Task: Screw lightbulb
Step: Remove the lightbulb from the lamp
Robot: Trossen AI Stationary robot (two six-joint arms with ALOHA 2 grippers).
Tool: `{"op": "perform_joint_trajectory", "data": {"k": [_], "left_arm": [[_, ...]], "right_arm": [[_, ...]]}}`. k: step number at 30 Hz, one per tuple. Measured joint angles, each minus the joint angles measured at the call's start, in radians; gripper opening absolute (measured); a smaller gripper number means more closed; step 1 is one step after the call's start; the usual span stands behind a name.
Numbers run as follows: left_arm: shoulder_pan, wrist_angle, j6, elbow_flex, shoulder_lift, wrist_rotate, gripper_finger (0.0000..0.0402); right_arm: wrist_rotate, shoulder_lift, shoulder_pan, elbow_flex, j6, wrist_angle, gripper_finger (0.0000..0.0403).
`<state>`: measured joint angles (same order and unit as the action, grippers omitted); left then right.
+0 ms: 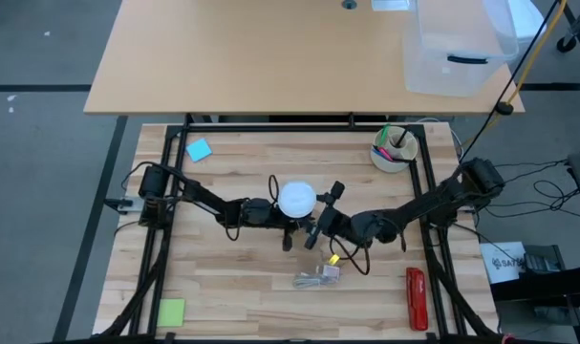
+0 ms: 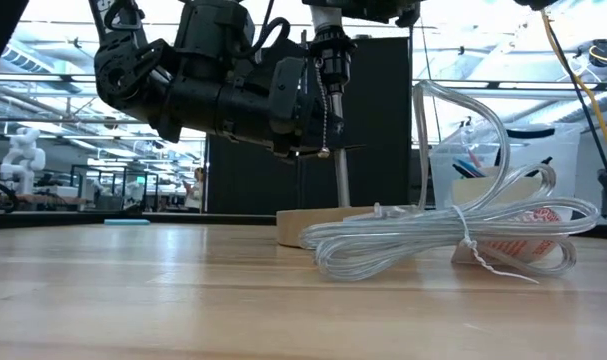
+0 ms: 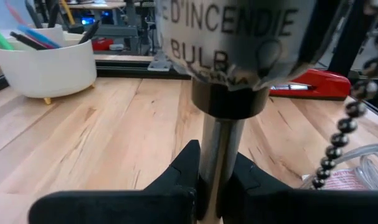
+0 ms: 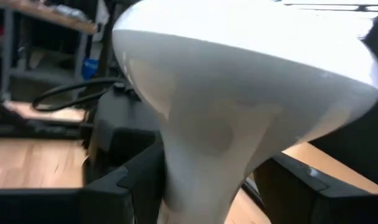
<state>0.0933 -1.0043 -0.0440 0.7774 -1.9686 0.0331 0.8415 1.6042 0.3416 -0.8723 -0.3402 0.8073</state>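
Note:
A small lamp stands mid-table: a round wooden base (image 2: pixel 308 222), a thin upright metal stem (image 3: pixel 215 137) and a silvery printed socket (image 3: pixel 232 37) with a beaded pull chain (image 3: pixel 344 137). The white lightbulb (image 1: pixel 296 199) sits upright on top of the socket. My left gripper (image 3: pixel 215 171) reaches in from the table's left and is shut on the stem. My right gripper (image 4: pixel 207 186) comes level from the right. Its open fingers stand on either side of the bulb's tapering neck (image 4: pixel 201 155), and a strip of table shows between one finger (image 4: pixel 288 180) and the neck. My left gripper pinches the lamp's metal stem (image 3: pixel 215 155), just below the socket, between its two fingers. The fingers come level from the table's left and lie across the stem. The stem stands upright on its wooden base on the table.
A coil of clear lamp cable (image 2: pixel 453 235) lies near the base on the table's near side. A white cup of pens (image 1: pixel 395 148) stands far right and a red stapler (image 1: pixel 416 296) near right. A blue note (image 1: pixel 199 149) and a green note (image 1: pixel 171 311) lie on the left.

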Motion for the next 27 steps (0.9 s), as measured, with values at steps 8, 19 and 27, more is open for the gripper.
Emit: {"op": "perform_joint_trajectory", "data": {"k": [8, 19, 27], "left_arm": [[0.0, 0.007, 0.011, 0.002, 0.0, -0.046, 0.0029], [0.0, 0.008, 0.039, 0.0, 0.0, -0.152, 0.0029], [0.0, 0.008, 0.054, -0.001, 0.0, -0.24, 0.0029]], "right_arm": [[-0.111, -0.115, -0.003, -0.001, 0.07, -0.273, 0.0216], [-0.359, -0.187, -0.067, 0.0, 0.103, -0.401, 0.0216], [-0.589, -0.188, -0.134, 0.0, 0.097, -0.401, 0.0216]]}}
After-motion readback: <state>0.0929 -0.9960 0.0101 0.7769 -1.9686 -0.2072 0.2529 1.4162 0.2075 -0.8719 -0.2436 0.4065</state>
